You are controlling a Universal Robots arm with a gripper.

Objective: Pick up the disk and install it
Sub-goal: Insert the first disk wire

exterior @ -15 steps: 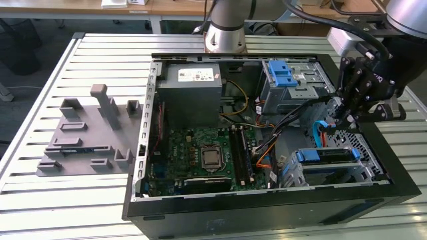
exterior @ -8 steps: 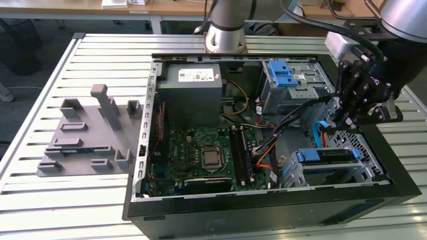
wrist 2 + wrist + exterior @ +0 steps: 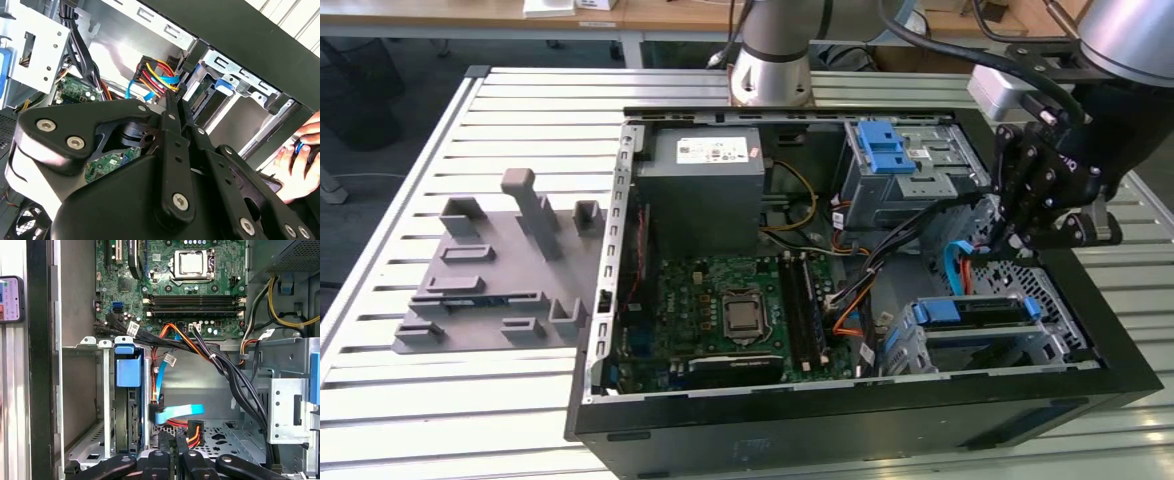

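On the exterior view's left, a grey plastic fixture (image 3: 500, 270) lies on the slatted metal table (image 3: 400, 400). Beside it sits the open computer case (image 3: 854, 420), with the power supply (image 3: 707, 190) above the green motherboard (image 3: 720, 320) and its CPU socket (image 3: 744, 316). Further right, a blue-latched drive cage (image 3: 907, 165) stands at the back. Near the front, the disk (image 3: 967, 312) sits in its bay, its blue rail end facing up; in the first wrist view it stands edge-on in the bay (image 3: 128, 390). My gripper (image 3: 1021, 240) hangs inside the case above the perforated floor, beside the blue SATA cable (image 3: 177, 414). My fingers (image 3: 174, 450) are pressed together, holding nothing. A person's hand (image 3: 300, 155) rests outside the case in the second wrist view.
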